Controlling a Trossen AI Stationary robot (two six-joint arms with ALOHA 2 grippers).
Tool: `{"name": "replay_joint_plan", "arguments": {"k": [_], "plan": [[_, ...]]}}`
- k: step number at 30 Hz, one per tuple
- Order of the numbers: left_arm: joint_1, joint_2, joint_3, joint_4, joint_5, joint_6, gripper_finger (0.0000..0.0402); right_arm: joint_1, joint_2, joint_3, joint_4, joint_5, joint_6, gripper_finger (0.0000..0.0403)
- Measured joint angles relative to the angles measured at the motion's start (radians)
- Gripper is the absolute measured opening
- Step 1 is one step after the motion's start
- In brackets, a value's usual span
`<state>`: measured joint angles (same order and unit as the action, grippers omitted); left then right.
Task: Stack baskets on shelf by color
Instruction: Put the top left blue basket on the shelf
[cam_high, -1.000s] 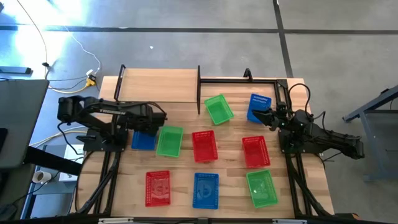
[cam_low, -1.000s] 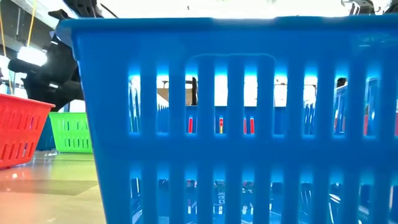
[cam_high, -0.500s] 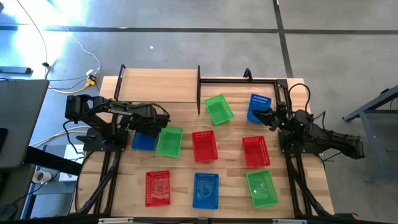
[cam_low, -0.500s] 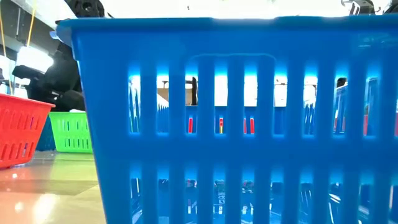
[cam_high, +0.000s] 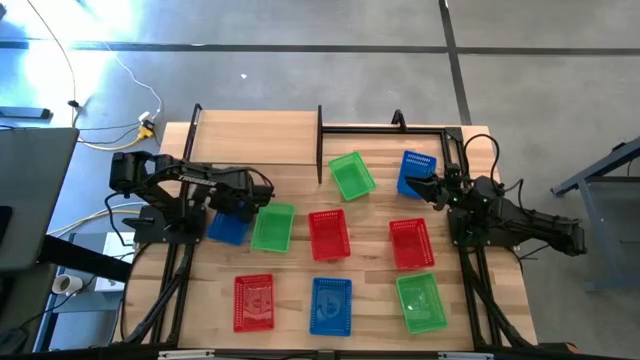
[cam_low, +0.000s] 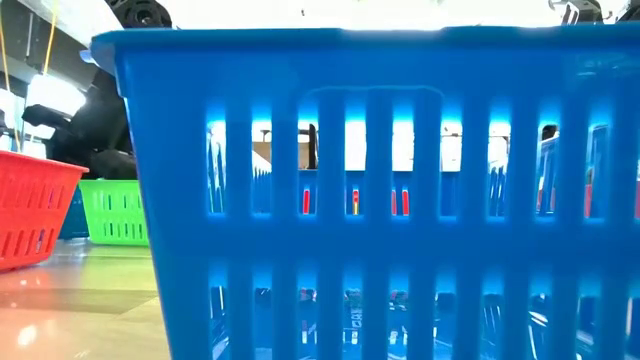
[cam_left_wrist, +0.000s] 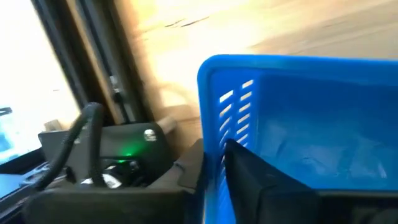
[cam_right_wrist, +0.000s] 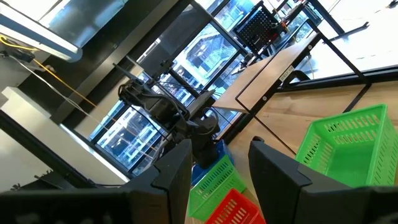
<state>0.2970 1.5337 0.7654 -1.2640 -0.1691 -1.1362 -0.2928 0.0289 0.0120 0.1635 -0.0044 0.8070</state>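
So the left gripper (cam_high: 243, 203) is down on the blue basket (cam_high: 226, 227) at the left side of the table, with the basket sitting mostly on the near side of the gripper and tilted a bit out of line with its neighbours. In the left wrist view one dark finger (cam_left_wrist: 261, 180) is inside that basket, right against the inner face of its slotted end wall, so it looks pinched on the wall with the jaws drawn in narrow. A green basket (cam_high: 272, 227) sits just beside it on the side away from the arm's base, close enough that I can't tell if they touch.

The right gripper (cam_high: 422, 187) is hanging by the far-right blue basket (cam_high: 417, 170), over its near rim. Its two fingers (cam_right_wrist: 177, 168) stand clearly apart with nothing between them.

The shelf (cam_high: 258, 137) runs along the far-left edge of the table, beyond the left gripper, with no basket on it. Between the two grippers there's a tilted green basket (cam_high: 351, 175) toward the far side and a red basket (cam_high: 329, 235) in the middle. Another red basket (cam_high: 411, 243) is just in front of the right arm.

Along the front edge: a red one (cam_high: 254, 301), a blue one (cam_high: 331, 304) and a green one (cam_high: 421, 302). The low view is almost fully filled by that front blue basket's wall.
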Motion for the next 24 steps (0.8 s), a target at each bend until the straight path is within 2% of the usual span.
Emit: {"name": "replay_joint_plan", "arguments": {"k": [6,13,18,24], "plan": [[0.0,-0.016,0.001,-0.04,-0.011,-0.006,0.0005,0.0,0.0,0.0,0.0,0.0,-0.003,0.0145],[-0.005,-0.071,0.003,-0.04,0.038,0.013,0.0003,0.0,0.0,0.0,0.0,0.0,-0.003,0.0145],[-0.011,-0.147,0.003,-0.04,0.084,0.014,0.0002,0.0,0.0,0.0,0.0,0.0,-0.003,0.0145],[-0.011,-0.249,0.015,-0.083,0.091,0.006,0.0001,0.0,0.0,0.0,0.0,0.0,-0.003,0.0145]]}}
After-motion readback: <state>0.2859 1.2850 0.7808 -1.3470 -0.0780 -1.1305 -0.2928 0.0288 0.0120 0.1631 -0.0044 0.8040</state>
